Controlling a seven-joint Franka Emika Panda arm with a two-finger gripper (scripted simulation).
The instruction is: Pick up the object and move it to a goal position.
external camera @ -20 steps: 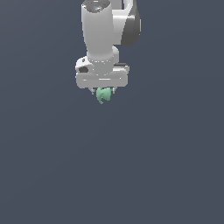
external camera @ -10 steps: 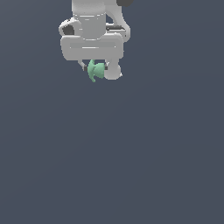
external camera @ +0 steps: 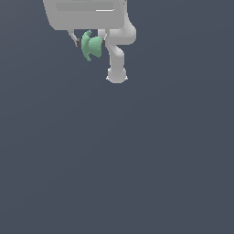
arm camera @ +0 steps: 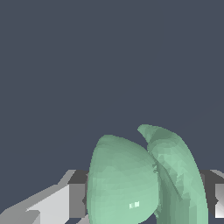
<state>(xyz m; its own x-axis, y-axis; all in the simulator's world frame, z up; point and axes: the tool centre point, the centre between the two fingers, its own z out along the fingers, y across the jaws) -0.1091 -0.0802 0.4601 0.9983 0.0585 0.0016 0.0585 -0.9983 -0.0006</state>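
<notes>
From my seat I judge the pick-up done and the carry in progress; the gripper [external camera: 91, 43] has the object [external camera: 91, 45] clamped between its two fingers, and nothing else touches the piece.

In the exterior view the mint-green lump hangs high in the frame, toward the exterior view's left, tucked right under the white body of the hand; one finger [external camera: 74, 39] presses it from the exterior view's left and the other from the right; a grey-white link of the arm [external camera: 117, 59] shows just beside it on the exterior view's right. Below all that there is only plain dark ground; I see no shadow or contact under the piece, so I take it to be lifted well clear.

The wrist view agrees; the object [arm camera: 131, 183] fills the space between the fingers [arm camera: 52, 205], its two curved flanges side by side, and the dark pads sit against its flanks on both sides; the grip looks firm, though the lumpy shape means the contact is probably on small patches only.

What is left: bringing the piece to the goal position. I cannot find any goal marker in either view, so I cannot say how near the end I am; my guess is somewhere past halfway, with grasp and lift behind me and the final placement open.
</notes>
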